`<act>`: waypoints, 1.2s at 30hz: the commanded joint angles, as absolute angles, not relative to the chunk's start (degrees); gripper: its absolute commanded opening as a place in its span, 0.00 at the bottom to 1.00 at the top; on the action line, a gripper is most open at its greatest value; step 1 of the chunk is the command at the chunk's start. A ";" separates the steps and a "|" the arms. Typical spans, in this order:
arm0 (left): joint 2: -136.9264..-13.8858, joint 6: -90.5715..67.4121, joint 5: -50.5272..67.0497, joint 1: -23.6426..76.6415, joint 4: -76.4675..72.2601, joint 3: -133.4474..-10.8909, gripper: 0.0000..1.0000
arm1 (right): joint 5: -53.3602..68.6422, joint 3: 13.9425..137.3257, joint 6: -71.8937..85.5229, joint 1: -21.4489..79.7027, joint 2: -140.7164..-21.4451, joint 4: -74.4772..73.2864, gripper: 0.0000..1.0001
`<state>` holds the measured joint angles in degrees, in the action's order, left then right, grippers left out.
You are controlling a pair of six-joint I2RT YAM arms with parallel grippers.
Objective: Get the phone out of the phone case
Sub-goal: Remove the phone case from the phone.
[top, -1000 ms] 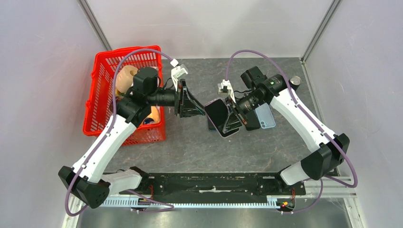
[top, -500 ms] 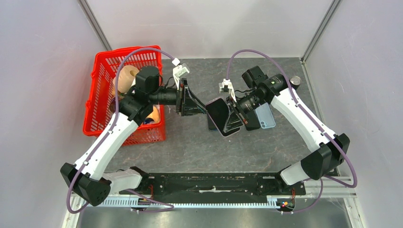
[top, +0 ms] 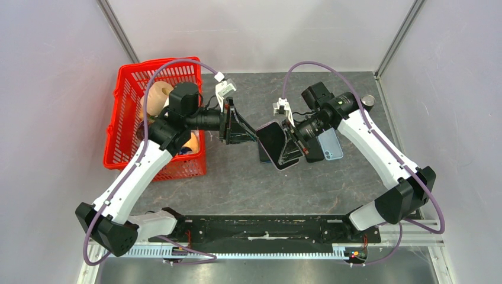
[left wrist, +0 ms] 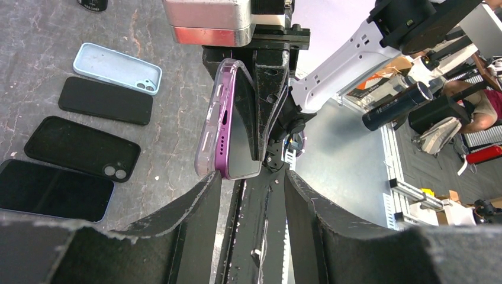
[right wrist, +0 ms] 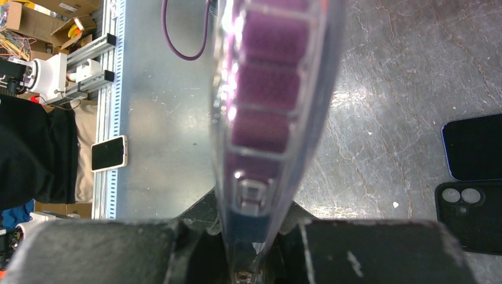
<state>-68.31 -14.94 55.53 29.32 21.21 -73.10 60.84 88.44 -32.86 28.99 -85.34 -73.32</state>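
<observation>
Right gripper clamps the phone in its phone case; left gripper, fingers spread, sits at its 9 o'clock.

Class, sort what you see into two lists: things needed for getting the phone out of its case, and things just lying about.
Needed: phone, clear case, right gripper, left gripper.
Lying about: light blue case, plain black case, black case with camera holes, dark phone, red basket.

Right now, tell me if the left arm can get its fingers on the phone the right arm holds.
Probably yes: the left fingers stand open just short of the phone, at its edge, with nothing between.
</observation>
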 commanded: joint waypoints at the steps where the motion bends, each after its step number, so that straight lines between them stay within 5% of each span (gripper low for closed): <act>1: -68.97 -12.46 53.51 29.19 16.45 -73.06 0.51 | 67.28 90.25 -34.63 29.77 -82.94 -71.95 0.00; 36: -77.18 -16.74 52.46 34.30 3.78 -69.38 0.46 | 71.67 91.03 -38.24 29.79 -83.34 -73.51 0.00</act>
<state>-74.52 -16.03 56.18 33.04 7.94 -70.11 59.31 88.44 -33.52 27.24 -85.25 -76.34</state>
